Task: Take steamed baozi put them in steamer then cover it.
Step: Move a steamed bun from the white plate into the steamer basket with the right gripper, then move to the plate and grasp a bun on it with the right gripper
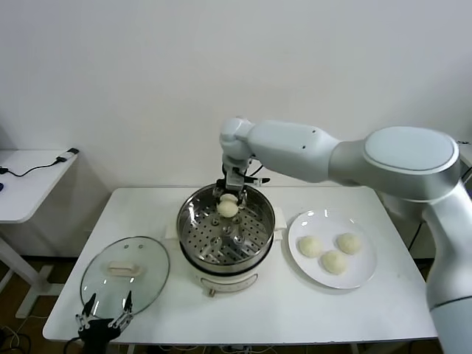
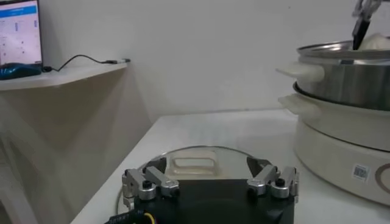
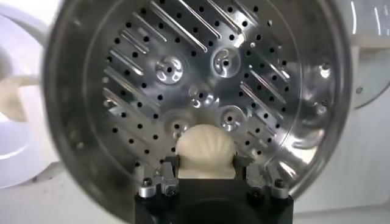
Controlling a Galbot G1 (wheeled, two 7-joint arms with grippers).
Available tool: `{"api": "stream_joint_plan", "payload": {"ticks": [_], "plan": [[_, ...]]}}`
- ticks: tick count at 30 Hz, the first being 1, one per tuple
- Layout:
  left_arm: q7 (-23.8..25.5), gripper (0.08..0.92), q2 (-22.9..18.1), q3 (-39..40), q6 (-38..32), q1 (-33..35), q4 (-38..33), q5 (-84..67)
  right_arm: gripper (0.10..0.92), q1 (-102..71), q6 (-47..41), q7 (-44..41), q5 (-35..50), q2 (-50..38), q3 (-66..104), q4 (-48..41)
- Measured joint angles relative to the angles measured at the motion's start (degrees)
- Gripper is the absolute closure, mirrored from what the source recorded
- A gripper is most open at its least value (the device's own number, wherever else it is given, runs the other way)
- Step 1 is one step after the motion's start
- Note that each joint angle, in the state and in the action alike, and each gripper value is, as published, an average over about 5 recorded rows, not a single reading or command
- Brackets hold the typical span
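Holding one baozi (image 1: pixel 228 208) between its fingers, the right gripper (image 1: pixel 229 198) hangs over the far side of the steamer (image 1: pixel 193 221), around 12 o'clock of the basket. From the right wrist view the bun (image 3: pixel 205 151) is pinched on both sides above the perforated floor, which has nothing else on it. The steamer sits mid-table on its white pot base (image 1: pixel 225 281).

Three more baozi (image 1: pixel 333 252) sit on a white plate (image 1: pixel 356 276) at the steamer's 3 o'clock, just beside it. The cover (image 1: pixel 125 274) lies flat on the table (image 1: pixel 295 310) at roughly 8 o'clock, its oblong handle (image 1: pixel 123 268) running left-right. The left gripper (image 1: pixel 105 313) is parked at the table's near edge right by the cover, fingers spread apart and holding nothing. A side desk (image 1: pixel 29 181) with a cable stands off at 9 o'clock.
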Motion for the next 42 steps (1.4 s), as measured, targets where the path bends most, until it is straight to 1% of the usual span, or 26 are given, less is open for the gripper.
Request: {"api": "stream_joint_plan", "payload": {"ticks": [3,5,8,11,14,19,24,28,32,35,42], "plan": [[-0.04,0.177,-0.02,0.05,0.00,-0.15,0.17,0.01,0.425,-1.33,0.54,0.67,-1.07,0.75,0.30,-1.69],[-0.06,0.177,-0.03,0.12,-0.01,-0.14,0.25,0.02,0.410,-1.95,0.84,1.18,-1.64,1.04,0.52,-2.53],[-0.11,0.177,-0.08,0.19,-0.09,-0.06,0.25,0.05,0.342,-2.31,1.29,1.84,-1.79,1.15,0.83,-3.24],[-0.16,0.177,-0.14,0.15,-0.15,0.10,0.03,0.10,0.260,-1.09,1.76,1.60,0.11,0.85,0.53,-3.10],[-0.16,0.177,-0.16,0.16,-0.14,0.34,-0.34,0.26,0.213,2.36,1.91,-0.14,4.81,0.01,-0.98,-2.32],[-0.14,0.177,-0.16,0.43,-0.17,0.64,-0.81,0.61,0.203,10.44,-0.13,-5.79,17.92,-3.24,-5.80,-0.10],[-0.14,0.177,-0.09,0.43,-0.23,0.43,-0.86,0.57,0.203,18.29,-8.03,-9.63,30.70,-10.76,-13.73,5.41],[-0.09,0.177,-0.09,0.22,-0.07,0.06,-1.06,0.37,0.203,21.78,-17.32,-9.52,36.40,-18.67,-20.04,11.37],[0.03,0.177,-0.26,0.17,0.14,-0.10,-1.36,0.31,0.203,22.25,-27.28,-7.32,40.08,-25.92,-23.66,17.00],[0.06,0.177,-0.45,0.13,0.20,-0.14,-1.34,0.32,0.203,20.60,-33.73,-5.08,41.86,-29.75,-24.39,19.76],[-0.13,0.177,-1.00,-0.13,0.12,0.44,-1.21,0.47,0.203,12.44,-44.40,-0.21,43.11,-33.59,-21.74,20.89]]}}
